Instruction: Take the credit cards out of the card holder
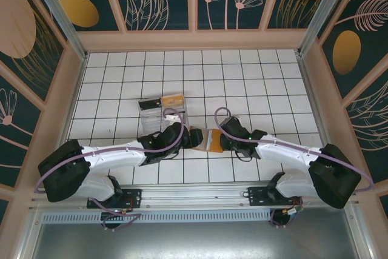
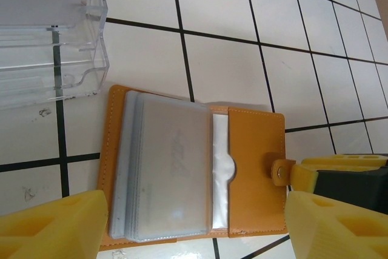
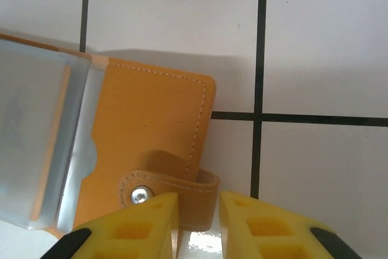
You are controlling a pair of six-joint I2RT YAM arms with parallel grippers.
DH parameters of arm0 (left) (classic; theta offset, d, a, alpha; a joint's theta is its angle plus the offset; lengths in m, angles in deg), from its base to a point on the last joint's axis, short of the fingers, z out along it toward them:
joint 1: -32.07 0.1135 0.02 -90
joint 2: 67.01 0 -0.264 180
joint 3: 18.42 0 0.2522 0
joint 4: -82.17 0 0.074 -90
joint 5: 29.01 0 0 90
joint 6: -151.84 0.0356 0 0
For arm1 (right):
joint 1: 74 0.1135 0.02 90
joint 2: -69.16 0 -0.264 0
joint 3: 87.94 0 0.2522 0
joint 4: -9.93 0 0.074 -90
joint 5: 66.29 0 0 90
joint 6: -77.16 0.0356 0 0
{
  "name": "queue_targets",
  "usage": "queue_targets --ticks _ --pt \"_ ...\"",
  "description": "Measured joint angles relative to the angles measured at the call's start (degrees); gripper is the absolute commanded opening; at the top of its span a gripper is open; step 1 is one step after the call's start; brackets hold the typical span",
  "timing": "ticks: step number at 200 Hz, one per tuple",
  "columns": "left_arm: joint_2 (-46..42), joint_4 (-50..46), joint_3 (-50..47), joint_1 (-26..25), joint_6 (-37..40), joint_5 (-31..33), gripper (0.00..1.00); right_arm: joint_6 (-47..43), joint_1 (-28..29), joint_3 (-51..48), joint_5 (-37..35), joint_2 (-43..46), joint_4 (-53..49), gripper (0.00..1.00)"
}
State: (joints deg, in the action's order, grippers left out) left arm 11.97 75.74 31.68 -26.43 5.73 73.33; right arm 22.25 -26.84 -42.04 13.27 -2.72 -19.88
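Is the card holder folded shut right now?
No, the card holder lies opened out flat, with the stack of clear plastic sleeves showing on its inner side.

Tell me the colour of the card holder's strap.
Orange-brown strap, silver snap; clearest in the right wrist view.

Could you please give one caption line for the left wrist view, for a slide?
Open left gripper over the open card holder, clear plastic sleeves inside, clear tray nearby.
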Motion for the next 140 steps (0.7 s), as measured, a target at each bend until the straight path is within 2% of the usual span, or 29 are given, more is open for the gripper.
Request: queue_targets --ticks 51,140 --pt "1.0 0.3 0.1 0.0 0.1 -0.6 0.71 -0.6 -0.8 0.0 0.4 -5.8 4.9 0.25" --pt "8.9 5.5 0.2 0.0 -1.1 -4.8 0.66 -3.5 -2.9 0.0 0.7 -7.1 8.4 0.25"
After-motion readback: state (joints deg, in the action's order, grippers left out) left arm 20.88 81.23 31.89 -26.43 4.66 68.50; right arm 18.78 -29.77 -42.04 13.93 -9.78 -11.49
